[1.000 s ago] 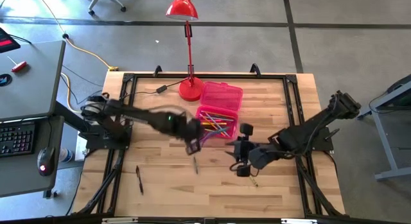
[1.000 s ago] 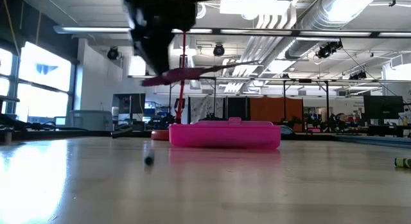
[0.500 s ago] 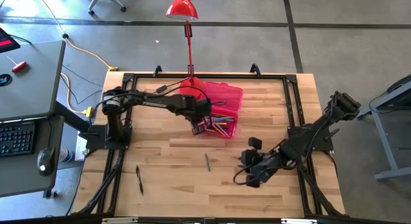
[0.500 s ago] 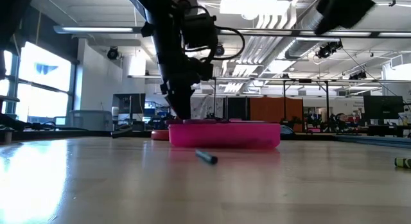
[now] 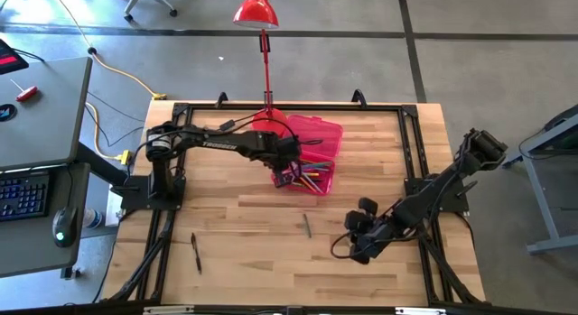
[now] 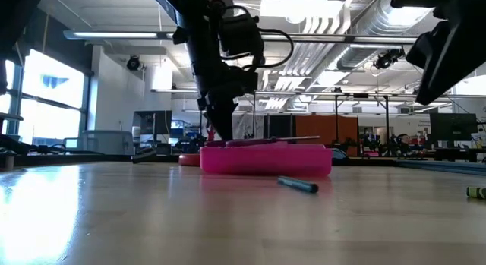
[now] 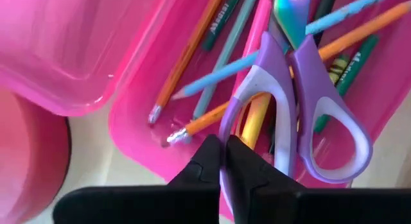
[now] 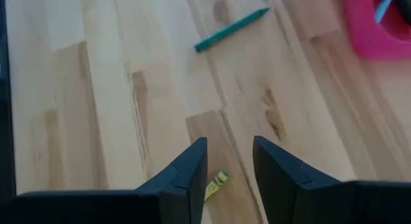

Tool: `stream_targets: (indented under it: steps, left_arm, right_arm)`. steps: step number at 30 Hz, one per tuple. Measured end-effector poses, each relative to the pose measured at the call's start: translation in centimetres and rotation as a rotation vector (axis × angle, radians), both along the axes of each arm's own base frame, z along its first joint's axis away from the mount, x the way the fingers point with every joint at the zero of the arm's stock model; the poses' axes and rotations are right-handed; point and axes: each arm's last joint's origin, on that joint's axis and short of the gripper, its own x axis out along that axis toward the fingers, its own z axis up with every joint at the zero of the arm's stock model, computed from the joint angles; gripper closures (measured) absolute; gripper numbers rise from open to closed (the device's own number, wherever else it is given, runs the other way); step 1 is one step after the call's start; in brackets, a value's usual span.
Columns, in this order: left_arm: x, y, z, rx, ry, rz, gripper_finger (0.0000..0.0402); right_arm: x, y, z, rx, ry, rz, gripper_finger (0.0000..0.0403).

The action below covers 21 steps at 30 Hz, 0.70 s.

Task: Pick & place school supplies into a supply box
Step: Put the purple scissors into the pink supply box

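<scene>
Step in hand, as I read it: scissors going into the box on the L side, R side lining up the next pick.

Nearest me, a thin dark pen (image 5: 195, 252) lies alone on the front-left of the table (image 5: 235, 261), pale wood planks w/ visible grain. The R gripper (image 8: 230, 147) hangs low over the front-right, fingers spread, holding nothing. Just under it is a short yellow crayon (image 8: 217, 182) w/ a paper-type wrap. A bit further in is a slim green pen (image 8: 231, 30), flat on the wood, round-bodied, so prob. prone to rolling.

Mid-table is the box (image 5: 327, 134): glossy see-through pink plastic, rectangular w/ rounded corners, lid hinged open. Inside is a loose pile of pencils and markers, orange, blue, green and yellow. The L gripper (image 7: 223, 147) sits over the box's near end, fingers pressed together, pinching one handle loop of the scissors (image 7: 302, 89). These have smooth purple/white plastic grips, and the blades point into the tray over the pencils.

Next, IMO: L spreads its fingers to drop the scissors, then lifts straight up. R needs a low, square pinch across the crayon.

Far edge: red lamp (image 5: 267, 125), round base just behind the box.
</scene>
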Motion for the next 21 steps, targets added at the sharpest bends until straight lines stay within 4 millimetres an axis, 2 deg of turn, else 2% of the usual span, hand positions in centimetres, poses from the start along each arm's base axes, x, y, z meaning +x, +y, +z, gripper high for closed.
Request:
stream_targets:
  steps: [4,10,17,21]
  left_arm:
    - [0.3,0.0,0.2,0.002,-0.027,-0.002,0.0364]
    - [0.3,0.0,0.2,-0.009,-0.028,-0.001,0.0364]
    - [0.4,0.0,0.3,0.002,-0.044,0.008,0.0364]
    - [0.5,0.1,0.4,-0.022,-0.075,0.075,0.0353]
  right_arm:
    - [-0.6,0.6,-0.1,-0.004,0.0,0.015,0.0299]
    - [-1.5,2.0,-0.5,-0.069,-0.094,-0.08,0.0299]
    - [-1.8,4.2,-4.1,-0.073,-0.004,-0.12,0.0299]
    - [-1.9,4.7,-5.9,-0.1,0.035,-0.14,0.0299]
